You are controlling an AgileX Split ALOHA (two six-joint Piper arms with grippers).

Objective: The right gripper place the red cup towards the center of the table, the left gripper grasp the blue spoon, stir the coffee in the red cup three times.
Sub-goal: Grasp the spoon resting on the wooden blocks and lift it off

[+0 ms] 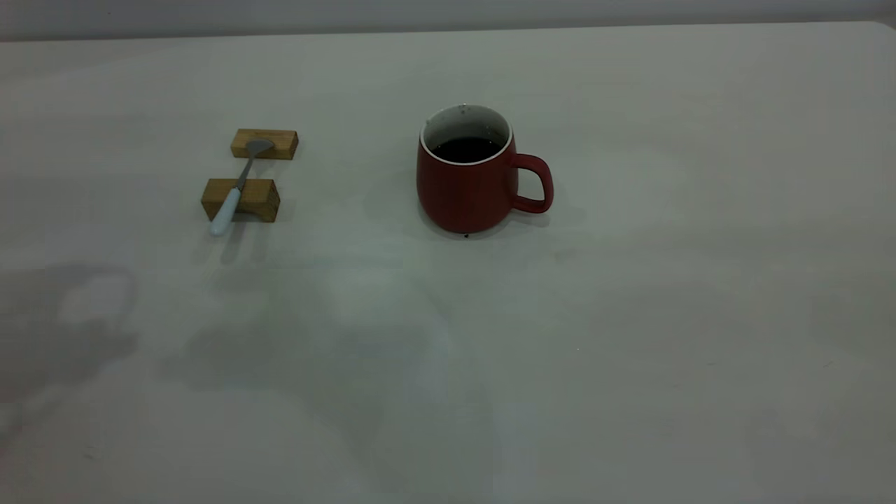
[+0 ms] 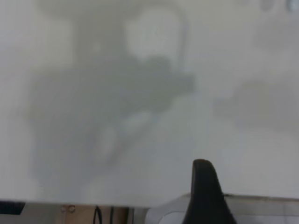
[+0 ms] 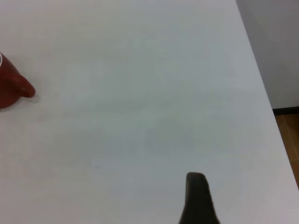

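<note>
From where I'm driving this, the near half of the bench (image 1: 630, 392) is bare apart from soft shadows, which I take to be the arms hanging over it. Neither arm shows in the exterior view at all.

The left gripper (image 2: 204, 186) only shows as one dark finger over plain bench surface near its edge, so I can't tell how far it's open, and I see nothing in it. Same story for the right gripper (image 3: 196, 196): one dark finger poking in, opening not readable, nothing visibly held. It sits well apart from the red cup (image 3: 11, 88), which is cut off at that view's border with just the handle and a bit of wall showing.

Further back, the red cup (image 1: 470, 171) stands upright pretty much mid-bench, handle pointing to 3 o'clock, with the coffee (image 1: 465, 148) sitting dark and flat inside. So I'd say the placing step looks done, or didn't need much.

Over at 9 o'clock from the cup, well apart, the blue spoon (image 1: 234, 189) lies bridged across two wooden blocks (image 1: 241, 199), handle end toward 6 o'clock hanging off the near block, bowl resting on the far block. Untouched as far as I can see, so grabbing it and all the stirring are still left.

There's a tiny dark speck at the cup's base; can't tell if it's a drip.
</note>
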